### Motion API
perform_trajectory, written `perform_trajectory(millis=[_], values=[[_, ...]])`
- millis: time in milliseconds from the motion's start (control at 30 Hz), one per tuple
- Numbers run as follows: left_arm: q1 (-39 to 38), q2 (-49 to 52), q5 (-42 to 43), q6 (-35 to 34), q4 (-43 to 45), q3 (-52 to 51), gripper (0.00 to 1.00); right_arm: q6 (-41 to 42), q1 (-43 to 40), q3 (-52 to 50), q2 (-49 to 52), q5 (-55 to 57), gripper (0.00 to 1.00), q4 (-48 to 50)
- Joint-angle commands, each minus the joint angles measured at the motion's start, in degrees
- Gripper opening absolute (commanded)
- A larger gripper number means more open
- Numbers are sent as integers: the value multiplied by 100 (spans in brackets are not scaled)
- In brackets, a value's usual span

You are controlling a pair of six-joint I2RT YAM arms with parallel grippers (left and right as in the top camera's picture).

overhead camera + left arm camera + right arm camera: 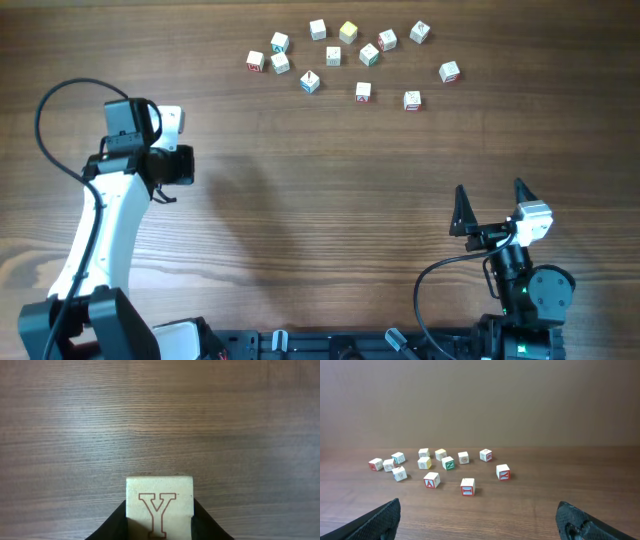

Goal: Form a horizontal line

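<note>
Around the yellow cube (pixel 347 32), on the far part of the bench (pixel 320 200), the other small cubes (pixel 363 92) are spread about loose, so the horizontal line is not yet made. Well away from the yellow cube, a cube with a red Y (pixel 159 505) is clamped between the left fingers (pixel 205 527). The right fingers (pixel 462 212) are held wide apart and empty.

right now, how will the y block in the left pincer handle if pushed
The Y block looks rigid, likely wood, so the left pincer shouldn't squash it. Flat faces suggest it slides rather than rolls. Small, so probably light.
</note>
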Motion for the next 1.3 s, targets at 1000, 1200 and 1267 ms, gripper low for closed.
perform_trajectory(millis=[1000, 1200, 1267], values=[[431, 1462, 570, -1086, 420, 50, 100, 68, -24, -7, -46, 61, 100, 28], [431, 588, 1056, -1421, -142, 450, 100, 68, -24, -7, -46, 61, 100, 28], [431, 219, 1093, -1845, -201, 614, 100, 68, -24, -7, -46, 61, 100, 28]])
